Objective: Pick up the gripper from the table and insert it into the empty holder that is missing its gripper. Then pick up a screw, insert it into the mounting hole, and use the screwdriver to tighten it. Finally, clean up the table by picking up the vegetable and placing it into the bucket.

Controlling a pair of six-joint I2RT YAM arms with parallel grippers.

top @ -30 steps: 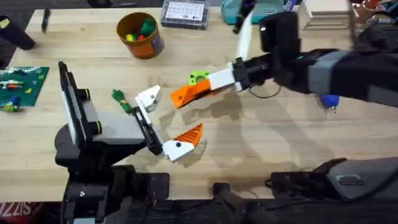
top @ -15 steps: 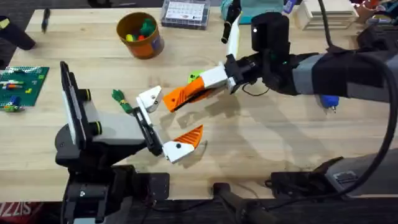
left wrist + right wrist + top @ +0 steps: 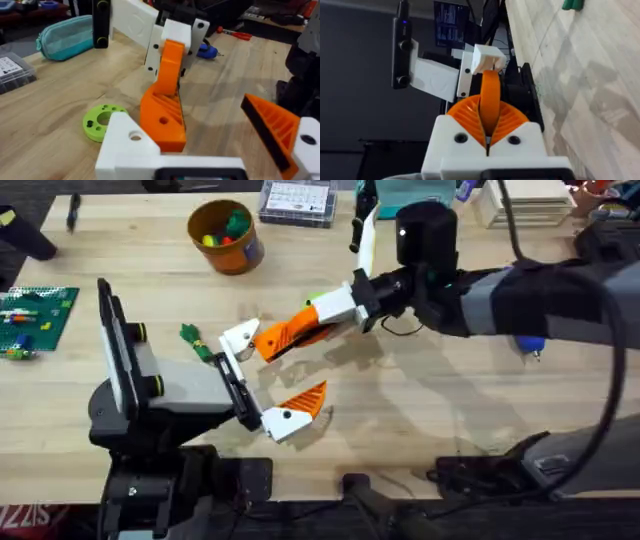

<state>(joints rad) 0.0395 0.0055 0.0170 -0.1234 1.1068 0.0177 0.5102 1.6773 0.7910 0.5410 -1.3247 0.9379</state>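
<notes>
The right gripper [image 3: 325, 315] clamps the orange gripper [image 3: 285, 335], its tip at the white holder [image 3: 240, 337] on the wide-open left gripper [image 3: 262, 378]. The vegetable [image 3: 195, 340] lies at the holder's nine o'clock, the bucket [image 3: 226, 236] toward twelve.

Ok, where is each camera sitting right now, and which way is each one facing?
Overhead: above the arms' bases, looking down and forward over the table; both arms show.
Left wrist: on the left arm, facing the right pincer; its own white holder shows.
Right wrist: on the right arm, facing the left arm; own pads clamp the orange fingertip.
Shared: all three show that fingertip and holder.
</notes>
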